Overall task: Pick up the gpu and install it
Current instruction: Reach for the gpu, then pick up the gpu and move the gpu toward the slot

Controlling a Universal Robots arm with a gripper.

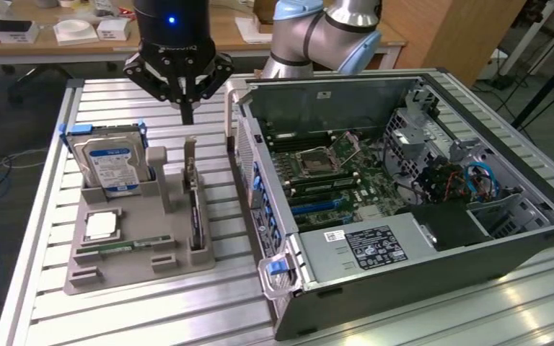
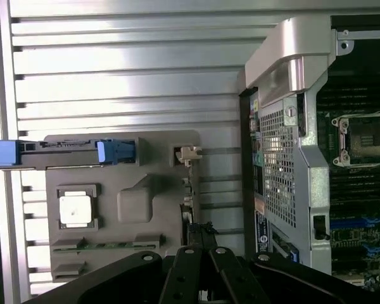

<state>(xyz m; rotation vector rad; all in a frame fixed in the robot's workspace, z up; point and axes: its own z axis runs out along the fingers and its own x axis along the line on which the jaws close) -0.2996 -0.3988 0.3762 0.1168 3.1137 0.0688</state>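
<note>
The gpu [image 1: 193, 205] stands on edge in a slot of the grey parts tray [image 1: 133, 270], its silver bracket end toward the back of the table. In the wrist view the gpu [image 2: 190, 209] shows edge-on along the tray's side nearest the case. My gripper [image 1: 188, 112] hangs above the card's far end, clear of it, with its black fingers pressed together and nothing between them. The same shut gripper [image 2: 199, 278] appears in the wrist view, just short of the card.
The open computer case [image 1: 508, 238] lies on the exterior view's right, motherboard [image 1: 340, 180] exposed. The tray also holds an upright hard drive [image 1: 112, 166], a processor [image 1: 101, 225] and a memory stick [image 1: 128, 246]. The slatted metal table [image 1: 142, 317] carries everything.
</note>
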